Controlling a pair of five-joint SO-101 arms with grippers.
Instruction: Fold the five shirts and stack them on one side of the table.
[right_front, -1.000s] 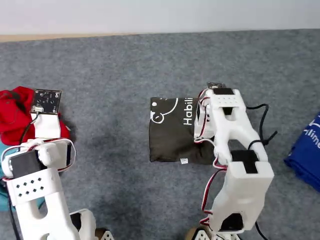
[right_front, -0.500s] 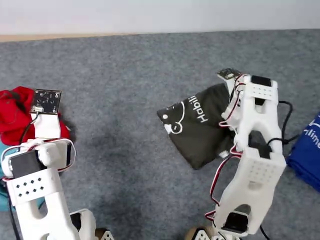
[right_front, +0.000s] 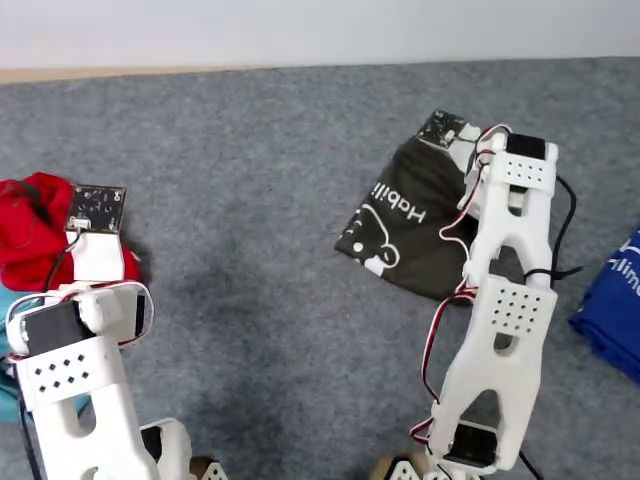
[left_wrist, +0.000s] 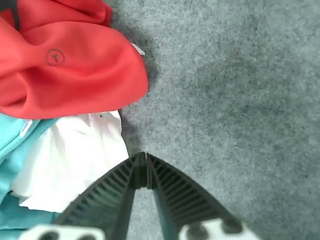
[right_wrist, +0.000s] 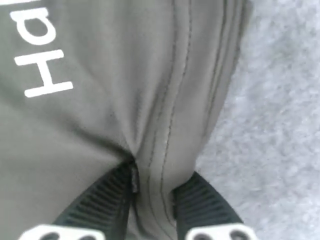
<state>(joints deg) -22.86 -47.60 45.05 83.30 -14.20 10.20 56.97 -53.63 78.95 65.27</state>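
Right gripper (right_wrist: 152, 176) clamped on black bag (right_front: 400, 225) at its stitched edge, right of table (right_front: 250, 130) centre. Cloth soft, limp, light; I'd grip doubled seams. My left gripper (left_wrist: 145, 166) closed, empty, beside red shirt (left_wrist: 65, 65).

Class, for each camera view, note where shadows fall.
High view: a faint, soft shadow on the grey mat near the red shirt. Left wrist view: a narrow dark shadow under the red shirt's edge. Right wrist view: shadow in a crease of the dark bag at the right gripper.

Matt cloth dark bag (right_wrist: 125, 75), ribbed plastic fingers (right_wrist: 200, 202), rough felt table cover (right_front: 250, 200)
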